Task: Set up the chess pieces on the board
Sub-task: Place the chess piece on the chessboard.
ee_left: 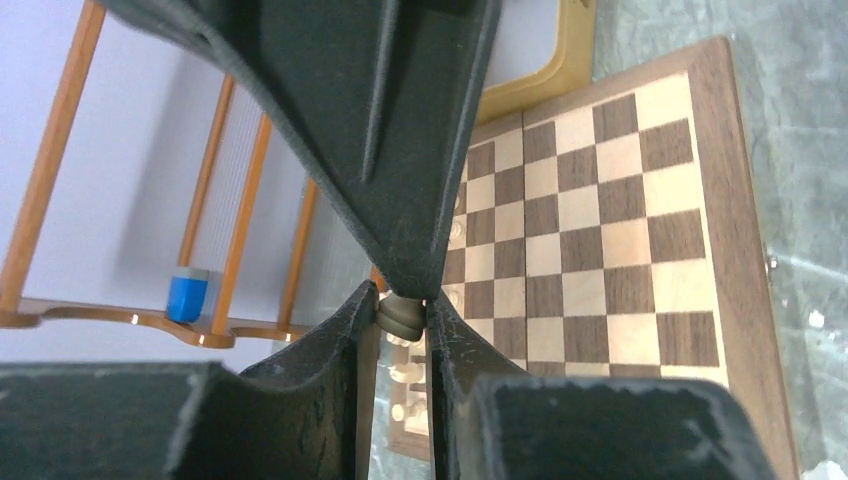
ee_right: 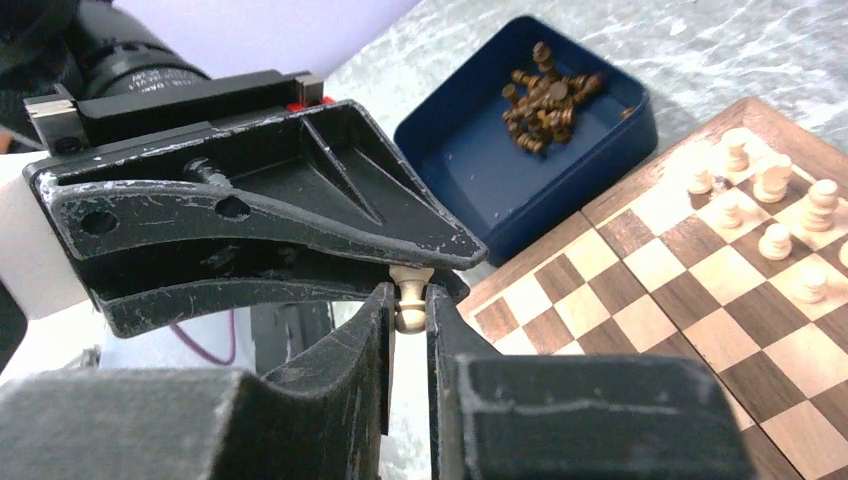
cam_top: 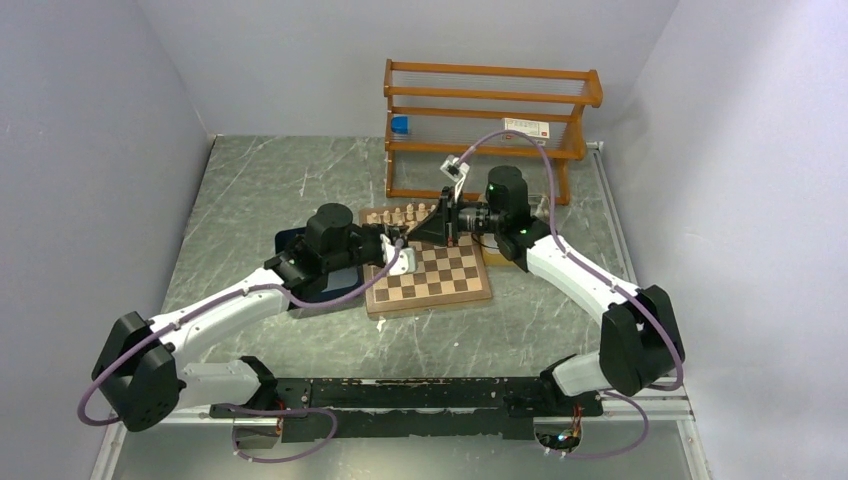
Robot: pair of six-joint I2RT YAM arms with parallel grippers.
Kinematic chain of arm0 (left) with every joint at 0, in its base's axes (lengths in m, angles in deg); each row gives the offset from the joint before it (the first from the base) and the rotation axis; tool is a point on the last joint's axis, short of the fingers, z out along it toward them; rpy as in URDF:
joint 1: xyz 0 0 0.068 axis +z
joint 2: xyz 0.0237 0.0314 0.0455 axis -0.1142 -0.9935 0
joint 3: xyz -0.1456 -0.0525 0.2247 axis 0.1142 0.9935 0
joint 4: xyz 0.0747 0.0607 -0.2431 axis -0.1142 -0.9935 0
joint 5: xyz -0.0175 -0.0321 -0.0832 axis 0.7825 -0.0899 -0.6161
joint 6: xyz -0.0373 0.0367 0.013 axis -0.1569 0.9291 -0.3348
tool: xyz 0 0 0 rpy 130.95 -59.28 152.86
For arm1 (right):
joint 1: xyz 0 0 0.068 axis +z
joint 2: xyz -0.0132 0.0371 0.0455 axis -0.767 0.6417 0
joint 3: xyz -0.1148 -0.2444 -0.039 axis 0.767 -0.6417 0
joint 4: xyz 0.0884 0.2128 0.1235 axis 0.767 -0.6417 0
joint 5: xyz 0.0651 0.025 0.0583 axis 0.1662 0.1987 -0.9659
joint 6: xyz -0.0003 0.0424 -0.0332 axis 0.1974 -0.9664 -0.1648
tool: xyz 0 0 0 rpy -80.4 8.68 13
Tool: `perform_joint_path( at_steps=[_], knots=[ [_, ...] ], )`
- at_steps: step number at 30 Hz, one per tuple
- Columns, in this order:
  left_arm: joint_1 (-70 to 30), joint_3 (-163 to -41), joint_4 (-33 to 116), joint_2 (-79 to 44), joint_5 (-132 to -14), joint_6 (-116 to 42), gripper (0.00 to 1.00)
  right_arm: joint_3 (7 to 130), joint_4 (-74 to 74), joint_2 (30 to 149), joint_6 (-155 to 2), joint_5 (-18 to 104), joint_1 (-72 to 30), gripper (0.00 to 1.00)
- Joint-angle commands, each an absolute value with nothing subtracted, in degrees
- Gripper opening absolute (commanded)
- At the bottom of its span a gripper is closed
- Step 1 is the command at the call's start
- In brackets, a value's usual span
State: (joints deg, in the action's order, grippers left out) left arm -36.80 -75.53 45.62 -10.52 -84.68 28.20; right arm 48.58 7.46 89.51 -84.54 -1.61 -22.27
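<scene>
Both grippers meet above the far left part of the board (cam_top: 440, 275). In the right wrist view, my right gripper (ee_right: 409, 300) is shut on a pale cream chess piece (ee_right: 410, 305), whose wide end sits against the left gripper's fingers (ee_right: 300, 215). In the left wrist view, my left gripper (ee_left: 403, 312) is shut on a shadowed round end of a piece (ee_left: 402, 316), right under the right gripper's fingers (ee_left: 390, 150). Several cream pieces (cam_top: 400, 214) stand along the board's far edge. Dark brown pieces (ee_right: 545, 95) lie heaped in the dark blue tray (ee_right: 480, 180).
A wooden rack (cam_top: 490, 120) stands behind the board with a small blue block (cam_top: 401, 125) on a shelf. A shallow tan tray (ee_left: 560, 60) lies beside the board, under the right arm. The blue tray (cam_top: 290, 240) is partly covered by the left arm.
</scene>
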Motion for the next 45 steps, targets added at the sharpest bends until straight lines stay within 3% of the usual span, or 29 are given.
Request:
perform_joint_path(
  at_steps=[1, 10, 16, 24, 31, 32, 33, 34, 45],
  knots=[
    [-37.29, -77.76, 50.78, -12.33, -81.52, 14.21, 0.05, 45.4, 23.84, 87.4, -98.63, 3.52, -23.46, 0.16],
    [-37.22, -77.53, 56.9, -13.61, -78.06, -1.11, 0.05, 40.68, 35.09, 86.43, -109.63, 8.74, -23.45, 0.16],
    [-37.29, -78.6, 57.31, -15.47, -79.01, -5.85, 0.06, 40.52, 34.57, 86.28, -110.08, 10.96, -23.44, 0.11],
    [-37.24, -79.76, 53.16, -15.92, -77.17, -7.05, 0.34, 42.26, 25.69, 85.41, -103.7, 16.08, -23.4, 0.11],
    [-37.22, -77.64, 53.09, -14.86, -76.7, -8.31, 0.44, 43.78, 20.85, 86.14, -100.59, 19.36, -23.53, 0.1],
    [-37.26, -77.54, 52.77, -14.68, -76.68, -8.48, 0.51, 44.04, 19.84, 86.25, -99.84, 20.09, -23.53, 0.1],
    [-37.22, -77.47, 52.31, -14.49, -76.9, -8.55, 0.79, 44.79, 18.1, 86.4, -98.78, 21.32, -23.54, 0.1],
    [-37.25, -77.43, 51.67, -14.24, -77.22, -8.68, 0.97, 45.71, 15.91, 86.57, -97.23, 22.95, -23.54, 0.1],
    [-34.6, -78.08, 42.84, -10.36, -67.37, -22.68, 1.0, 56.13, -3.46, 93.0, -84.04, 40.85, -23.45, 0.1]
  ],
)
